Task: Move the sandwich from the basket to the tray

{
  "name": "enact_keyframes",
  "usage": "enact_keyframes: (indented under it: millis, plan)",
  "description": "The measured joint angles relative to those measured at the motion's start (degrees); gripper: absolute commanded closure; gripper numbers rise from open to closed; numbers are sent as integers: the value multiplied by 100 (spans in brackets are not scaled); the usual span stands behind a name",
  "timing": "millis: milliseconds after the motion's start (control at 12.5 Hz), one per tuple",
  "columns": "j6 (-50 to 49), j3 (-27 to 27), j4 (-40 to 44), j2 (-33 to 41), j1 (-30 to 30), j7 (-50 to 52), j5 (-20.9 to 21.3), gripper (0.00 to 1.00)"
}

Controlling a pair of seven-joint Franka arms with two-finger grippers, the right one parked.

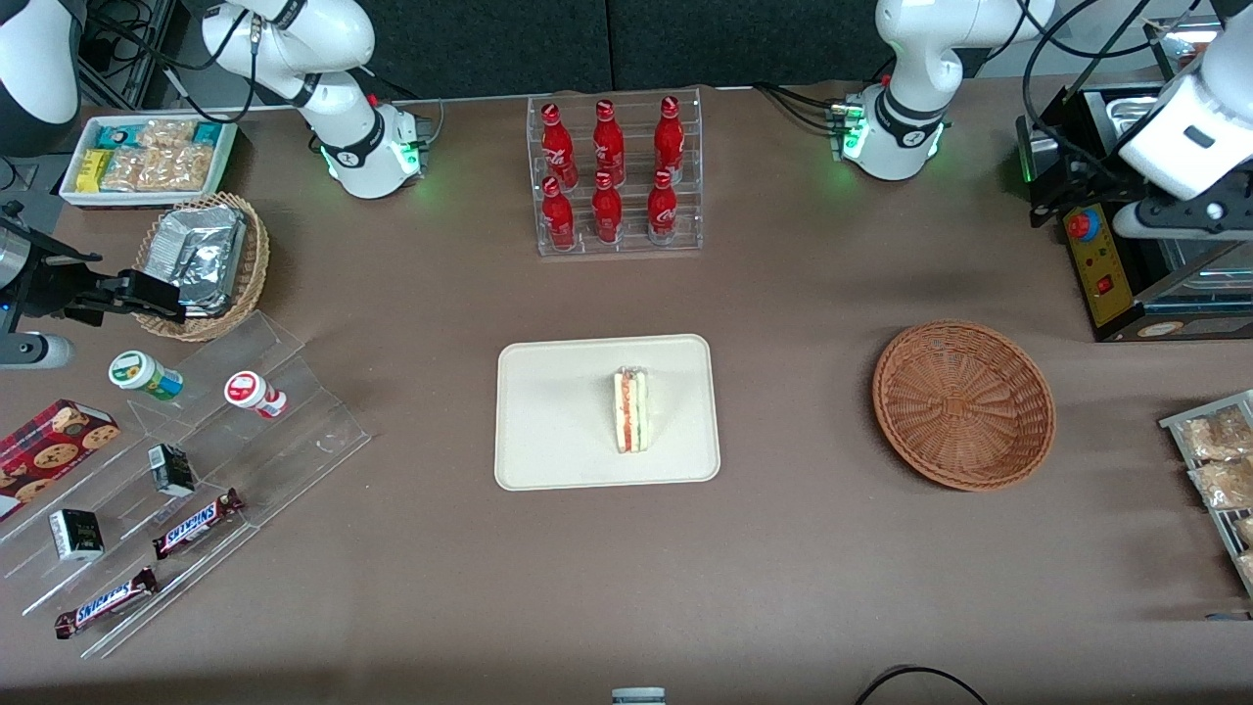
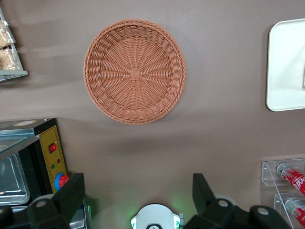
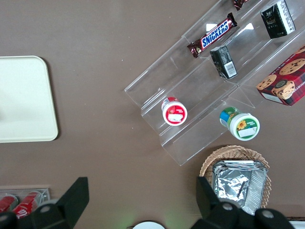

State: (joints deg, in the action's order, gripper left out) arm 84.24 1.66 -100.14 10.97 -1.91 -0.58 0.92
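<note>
The sandwich stands on the cream tray at the table's middle, its orange-red and green filling edge facing up. The reddish-brown round basket sits beside the tray toward the working arm's end, with nothing in it. My left gripper hangs high above the table near the left arm's base, well apart from both. In the left wrist view the gripper is open with nothing between its fingers. The basket and a corner of the tray show there too.
A clear rack of red bottles stands farther from the front camera than the tray. A black oven and a rack of snack bags are at the working arm's end. A foil-packet basket and a clear snack stand are at the parked arm's end.
</note>
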Motion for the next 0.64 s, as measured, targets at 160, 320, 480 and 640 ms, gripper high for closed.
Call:
enact_keyframes:
  millis: [160,320,480,640]
  plan:
    - [-44,1,103,-48,0,66,0,0]
    - [-83,21,153,-82,-4,162,0,0]
    - [-138,43,181,-99,-15,190,-1,0]
    - [-373,50,300,-136,-20,190,-9,0]
